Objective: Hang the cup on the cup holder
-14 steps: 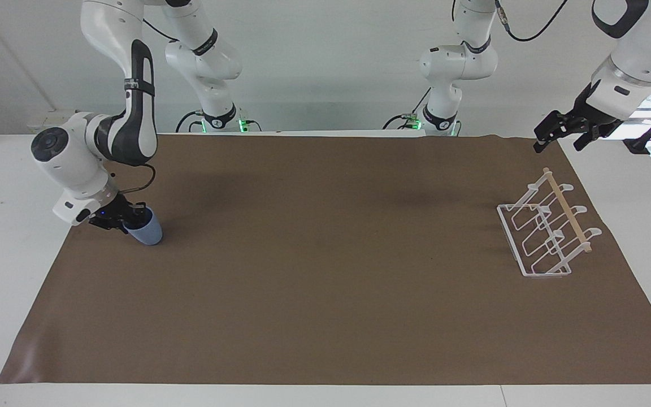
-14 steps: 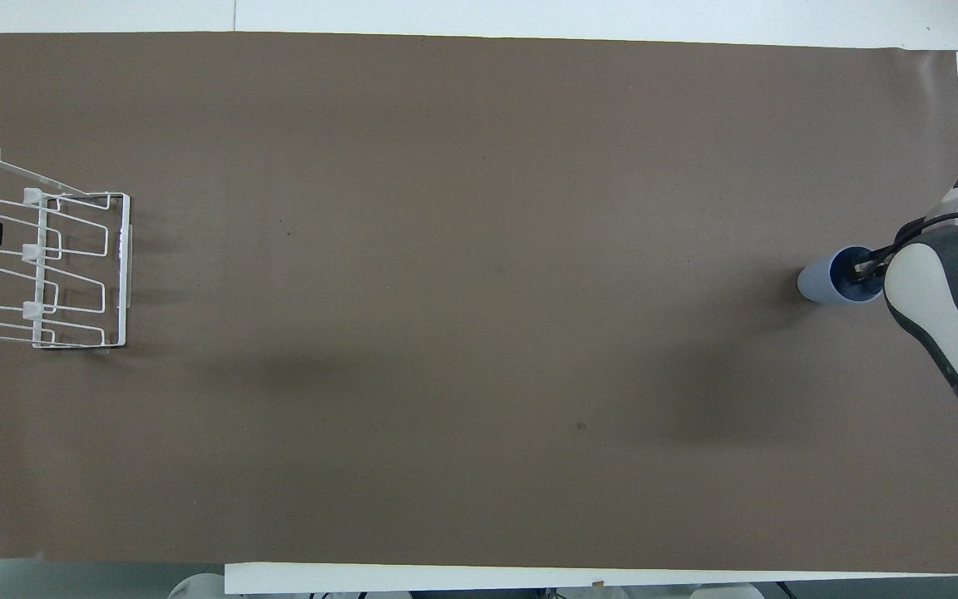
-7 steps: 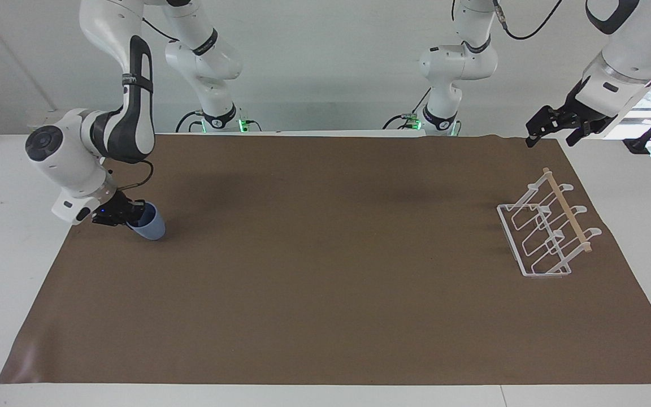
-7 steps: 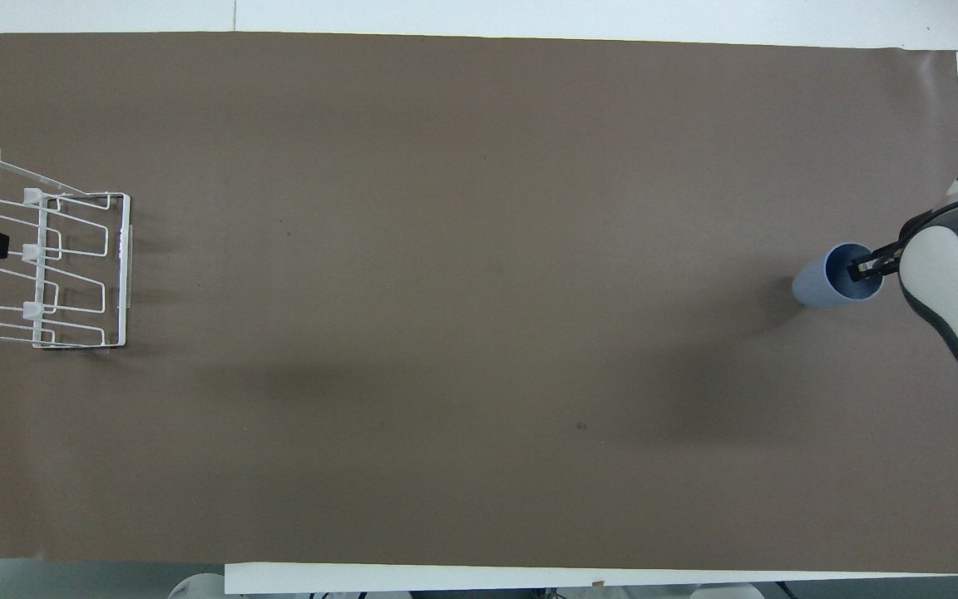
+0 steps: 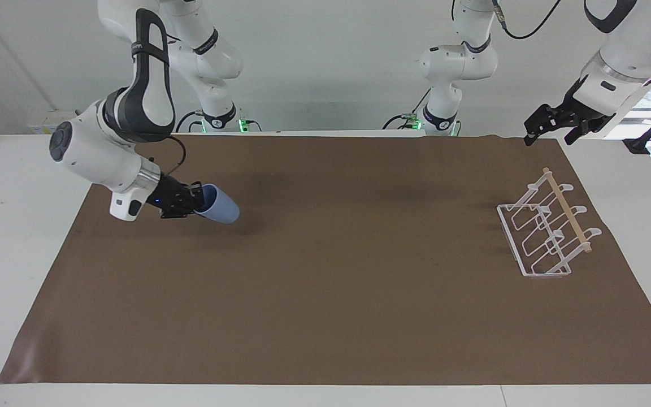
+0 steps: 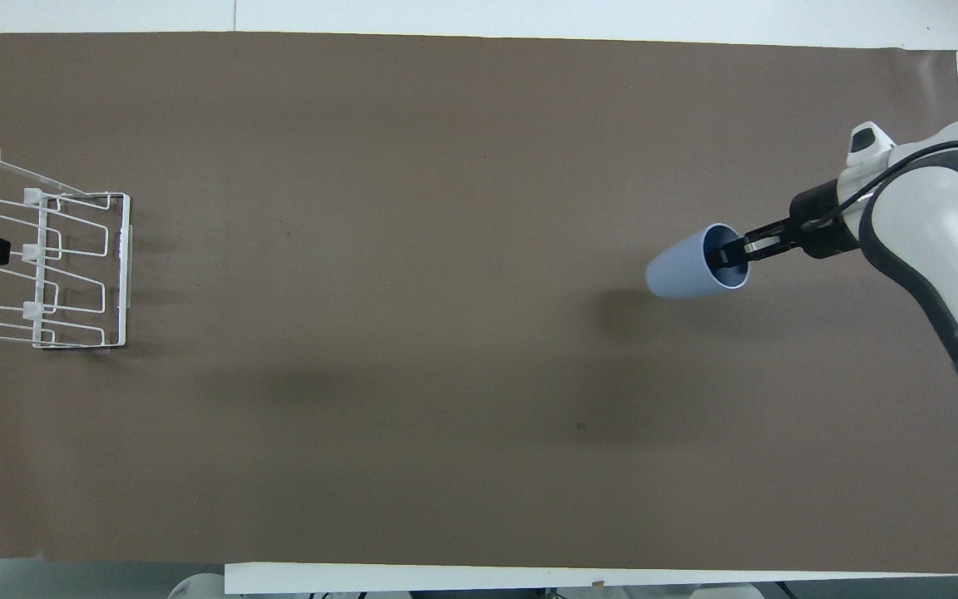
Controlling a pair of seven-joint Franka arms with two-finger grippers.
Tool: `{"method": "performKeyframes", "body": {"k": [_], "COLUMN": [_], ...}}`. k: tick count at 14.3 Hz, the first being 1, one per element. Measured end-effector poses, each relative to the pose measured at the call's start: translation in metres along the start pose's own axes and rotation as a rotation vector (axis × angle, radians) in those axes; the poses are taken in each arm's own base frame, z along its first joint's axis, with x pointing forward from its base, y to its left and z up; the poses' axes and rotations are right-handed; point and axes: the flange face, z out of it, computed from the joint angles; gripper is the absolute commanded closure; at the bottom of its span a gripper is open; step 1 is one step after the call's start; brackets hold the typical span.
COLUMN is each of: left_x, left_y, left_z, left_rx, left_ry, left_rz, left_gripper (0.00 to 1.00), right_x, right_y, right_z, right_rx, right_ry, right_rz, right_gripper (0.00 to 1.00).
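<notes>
Mat (image 5: 325,294) w/ rack (image 5: 546,232) at left arm's end; cup (image 5: 219,206) now lifted off mat, tipped sideways, carried toward rack, rim pinched by right gripper (image 5: 194,199). Left gripper (image 5: 548,125) waiting, fingers apart

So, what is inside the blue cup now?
One finger of the right gripper reaches into the cup, pinching its rim. The cup's bottom points toward the rack.
</notes>
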Motion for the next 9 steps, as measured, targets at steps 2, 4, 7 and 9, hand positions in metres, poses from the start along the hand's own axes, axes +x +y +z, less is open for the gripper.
{"method": "performKeyframes", "body": {"k": [2, 4, 7, 9], "left_x": [-0.003, -0.005, -0.001, -0.001], "left_y": [0.000, 0.004, 0.046, 0.091], "left_z": [0.004, 0.005, 0.004, 0.005], "left_rx": [0.000, -0.001, -0.039, -0.085], "left_ry": [-0.010, -0.012, 0.031, 0.054], "left_rz": [0.000, -0.028, -0.218, -0.403], "left_gripper": [0.00, 0.00, 0.00, 0.00], "right_x": [0.013, 0.024, 0.040, 0.043], "right_y": [-0.033, -0.069, -0.131, -0.174], "right_z": [0.015, 0.031, 0.067, 0.101], "right_rx": [0.155, 0.292, 0.382, 0.412], "right_ry": [0.056, 0.084, 0.117, 0.146], "right_rz": [0.075, 0.193, 0.306, 0.385], "right_gripper": [1.00, 1.00, 1.00, 1.00]}}
